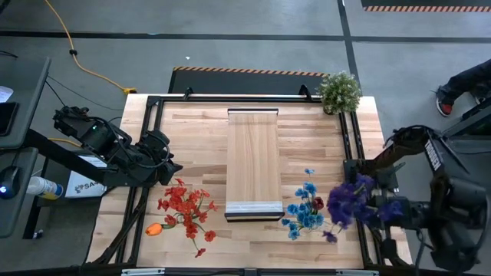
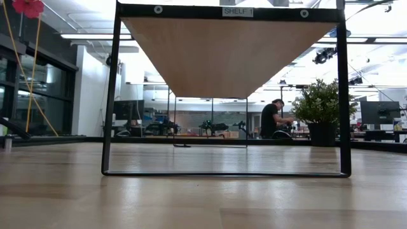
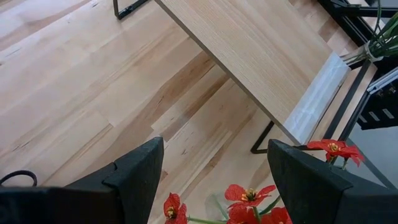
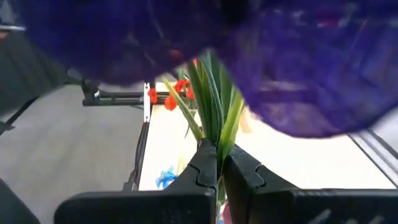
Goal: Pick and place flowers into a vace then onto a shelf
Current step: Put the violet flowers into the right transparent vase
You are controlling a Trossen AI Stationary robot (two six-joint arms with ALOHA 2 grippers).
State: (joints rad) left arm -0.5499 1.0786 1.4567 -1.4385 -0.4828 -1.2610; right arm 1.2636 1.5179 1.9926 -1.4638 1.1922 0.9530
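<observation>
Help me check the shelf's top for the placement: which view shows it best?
The high view: the shelf shows whole from above, pale end strip included. The left wrist view shows one end slantwise, the low view only its underside and frame, the right wrist view none of it.

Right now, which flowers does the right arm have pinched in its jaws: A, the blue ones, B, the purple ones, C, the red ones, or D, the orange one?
B: the right gripper has its jaws shut on green stems under the purple flowers, while the red flowers, blue flowers and orange flower are outside its jaws.
</observation>
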